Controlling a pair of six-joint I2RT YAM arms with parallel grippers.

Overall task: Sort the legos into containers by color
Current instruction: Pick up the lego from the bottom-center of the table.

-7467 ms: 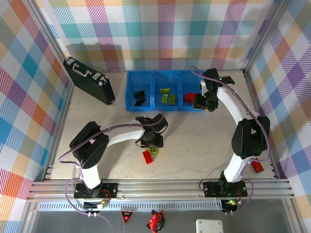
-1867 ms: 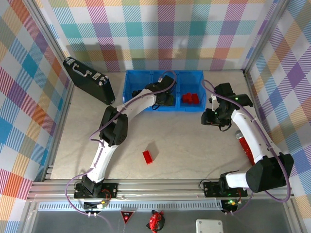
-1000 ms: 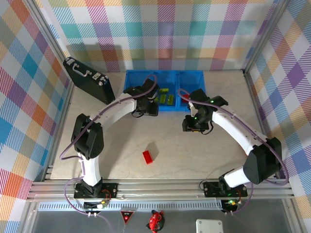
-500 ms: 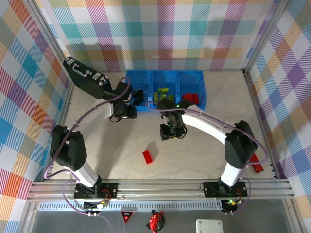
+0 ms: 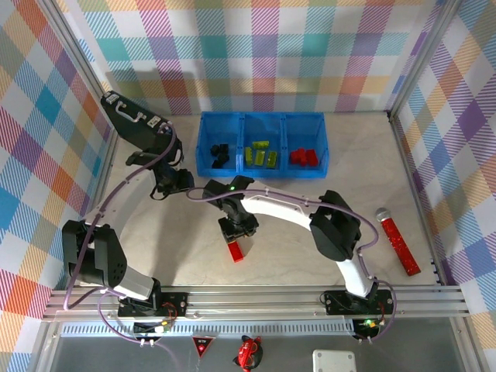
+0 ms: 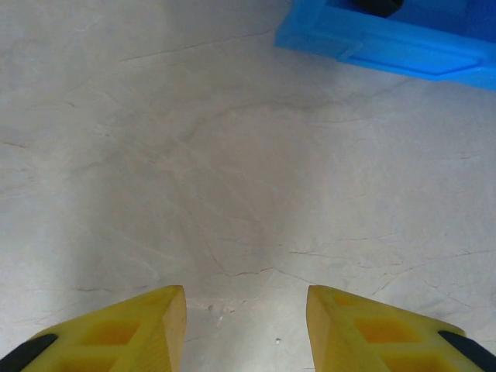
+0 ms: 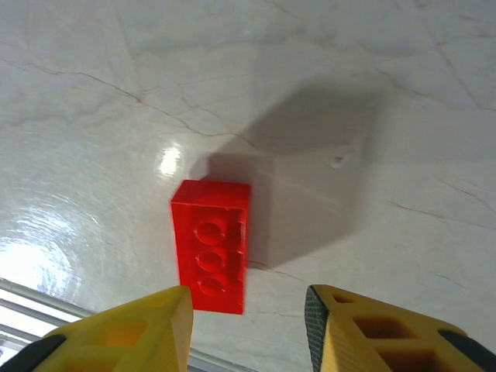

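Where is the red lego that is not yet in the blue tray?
In the top view the red lego lies on the table, left of centre, just at the near side of the right gripper.

Left arm bent, reaching up left side of counter [image 5: 310, 240]; left gripper [image 5: 171, 184] angled down, jaws parted, nothing between. Right arm folded, forearm stretched leftward; right gripper [image 7: 246, 325] pointing down at counter, jaws parted, empty.
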